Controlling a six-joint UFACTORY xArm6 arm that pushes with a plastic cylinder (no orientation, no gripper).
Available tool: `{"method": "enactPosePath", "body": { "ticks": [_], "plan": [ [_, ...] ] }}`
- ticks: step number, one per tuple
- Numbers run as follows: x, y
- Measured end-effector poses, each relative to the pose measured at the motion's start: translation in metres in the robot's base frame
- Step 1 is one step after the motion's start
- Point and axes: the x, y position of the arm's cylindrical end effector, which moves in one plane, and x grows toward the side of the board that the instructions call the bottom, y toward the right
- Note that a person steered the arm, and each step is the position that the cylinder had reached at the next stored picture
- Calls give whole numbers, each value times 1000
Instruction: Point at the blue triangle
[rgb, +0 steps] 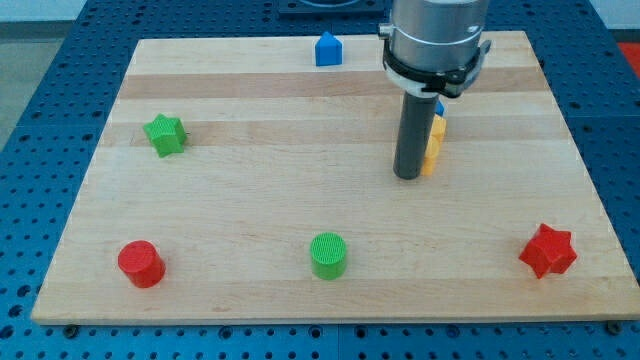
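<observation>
My tip rests on the wooden board, right of centre. Touching its right side is a yellow block, partly hidden by the rod, so its shape is unclear. Just above the yellow block a small piece of a blue block shows beside the rod; most of it is hidden and I cannot tell its shape. A second blue block, with a pointed top like a small house, stands near the board's top edge, well up and left of my tip.
A green star lies at the view's left. A red cylinder is at the bottom left, a green cylinder at the bottom middle, and a red star at the bottom right.
</observation>
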Motion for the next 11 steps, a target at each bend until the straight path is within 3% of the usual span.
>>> {"method": "enactPosePath", "body": {
  "ticks": [3, 4, 8, 10, 11],
  "plan": [
    [0, -6],
    [-1, -61],
    [-140, -215],
    [-227, -229],
    [-242, -208]
  ]
}}
